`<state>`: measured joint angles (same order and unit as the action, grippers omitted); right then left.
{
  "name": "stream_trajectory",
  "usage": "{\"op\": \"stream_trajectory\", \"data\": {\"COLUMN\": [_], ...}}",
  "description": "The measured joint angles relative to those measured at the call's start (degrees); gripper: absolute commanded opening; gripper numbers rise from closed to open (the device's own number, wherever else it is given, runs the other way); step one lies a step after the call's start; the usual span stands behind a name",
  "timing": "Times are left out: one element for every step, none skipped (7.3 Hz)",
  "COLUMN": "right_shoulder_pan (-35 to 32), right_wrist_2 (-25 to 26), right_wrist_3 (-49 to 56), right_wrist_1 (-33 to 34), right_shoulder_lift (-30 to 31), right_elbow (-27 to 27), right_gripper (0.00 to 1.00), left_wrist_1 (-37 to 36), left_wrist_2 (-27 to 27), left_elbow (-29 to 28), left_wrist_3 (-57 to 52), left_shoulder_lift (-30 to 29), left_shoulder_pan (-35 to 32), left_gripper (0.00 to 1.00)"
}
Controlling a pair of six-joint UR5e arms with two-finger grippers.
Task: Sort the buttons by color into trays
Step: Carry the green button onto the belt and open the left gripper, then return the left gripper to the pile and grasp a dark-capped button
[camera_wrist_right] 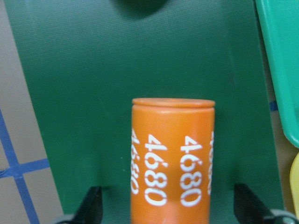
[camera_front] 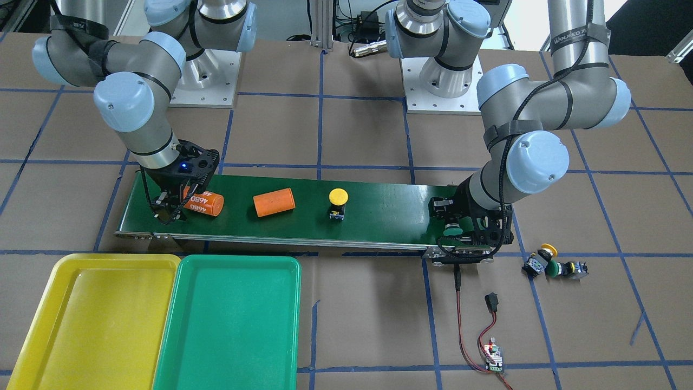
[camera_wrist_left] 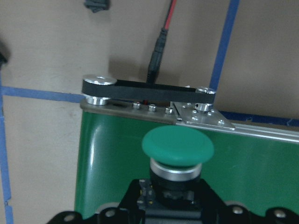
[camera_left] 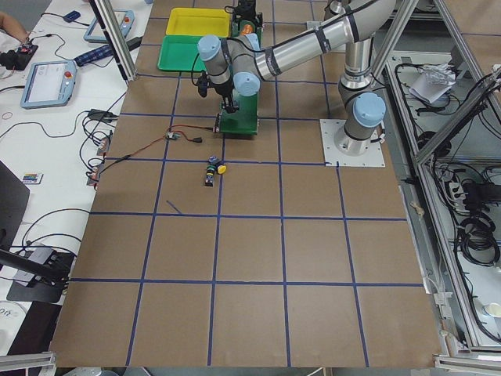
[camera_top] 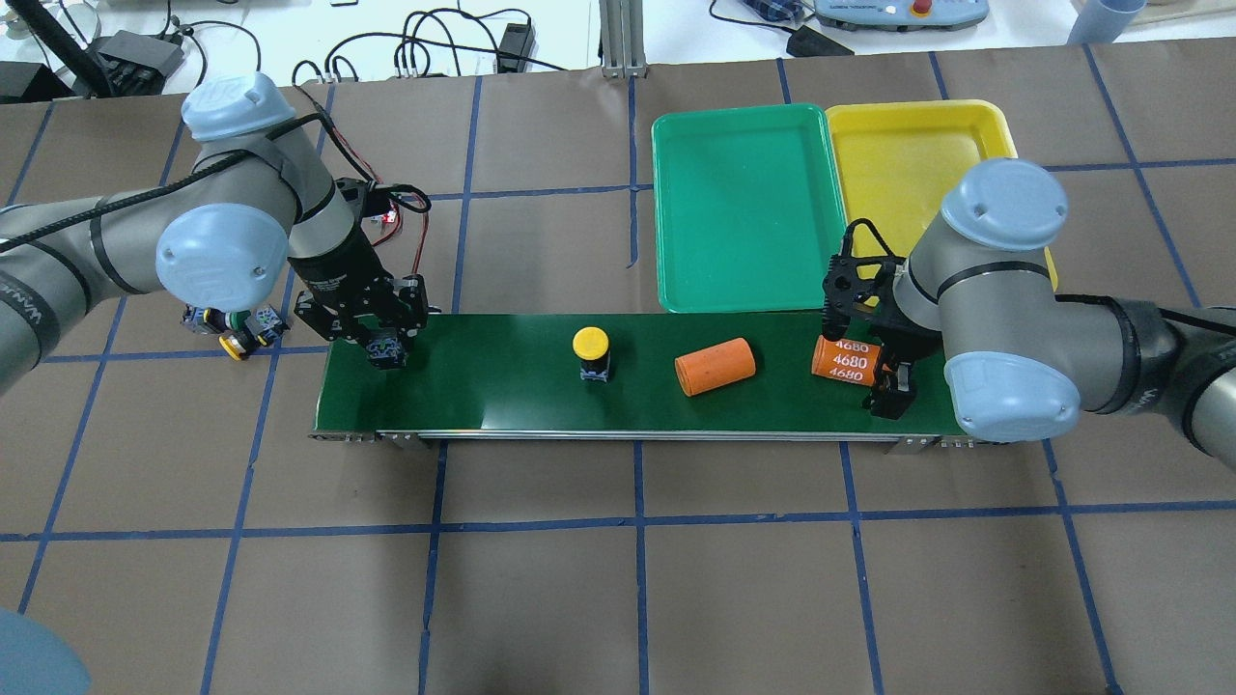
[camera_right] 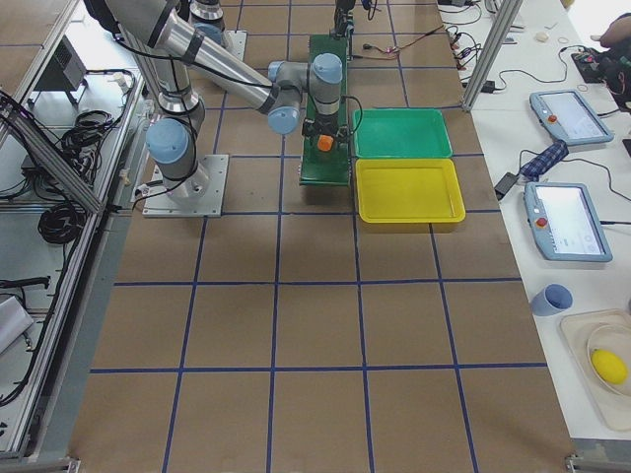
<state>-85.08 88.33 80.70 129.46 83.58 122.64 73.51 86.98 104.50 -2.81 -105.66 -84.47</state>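
One green button (camera_wrist_left: pixel 177 149) sits pinched in your left gripper (camera_top: pixel 386 349), cap pointing away from the wrist, over the belt (camera_top: pixel 502 386) end; right gripper (camera_wrist_right: pixel 170 207) gapes around an orange cylinder (camera_wrist_right: pixel 173 154).

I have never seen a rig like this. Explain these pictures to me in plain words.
Two grey robot arms, each ending in a two-finger gripper, work at a paper-covered table. One picture looks down from behind the robot, one faces it, two look along the table from its ends, two come from wrist cameras. On the long dark-green conveyor belt are an upright yellow-capped push-button, a plain orange cylinder and an orange cylinder printed 4680. Beside it sit a green plastic tray and a yellow plastic tray. Two more push-buttons lie on the paper past the belt's end. The left gripper holds a green-capped push-button over that end. The right gripper is open, fingers either side of the printed cylinder.
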Motion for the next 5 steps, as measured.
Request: {"op": "stream_trajectory", "data": {"right_shoulder_pan": [0.0,0.0,0.0,0.0,0.0], "right_wrist_2": [0.0,0.0,0.0,0.0,0.0], "right_wrist_3": [-0.03,-0.07,-0.09,-0.1,-0.1], "right_wrist_1": [0.0,0.0,0.0,-0.02,-0.04], "right_shoulder_lift": [-0.05,-0.07,-0.11,-0.14,-0.16], "right_elbow": [-0.03,-0.03,-0.03,-0.04,-0.04], "right_gripper": [1.0,1.0,1.0,1.0,1.0], "left_wrist_1": [-0.14,-0.37,-1.01,-1.18,0.18], "left_wrist_2": [0.1,0.1,0.09,0.14,0.31], "left_elbow": [0.58,0.68,-0.2,-2.59,-6.2], "left_wrist_3": [-0.27,-0.16,-0.1,-0.97,-4.03], "left_shoulder_lift": [-0.15,-0.34,-0.07,0.13,-0.38], "left_shoulder_pan": [-0.34,-0.81,-1.2,-0.8,1.05], "left_gripper": [1.0,1.0,1.0,1.0,1.0]}}
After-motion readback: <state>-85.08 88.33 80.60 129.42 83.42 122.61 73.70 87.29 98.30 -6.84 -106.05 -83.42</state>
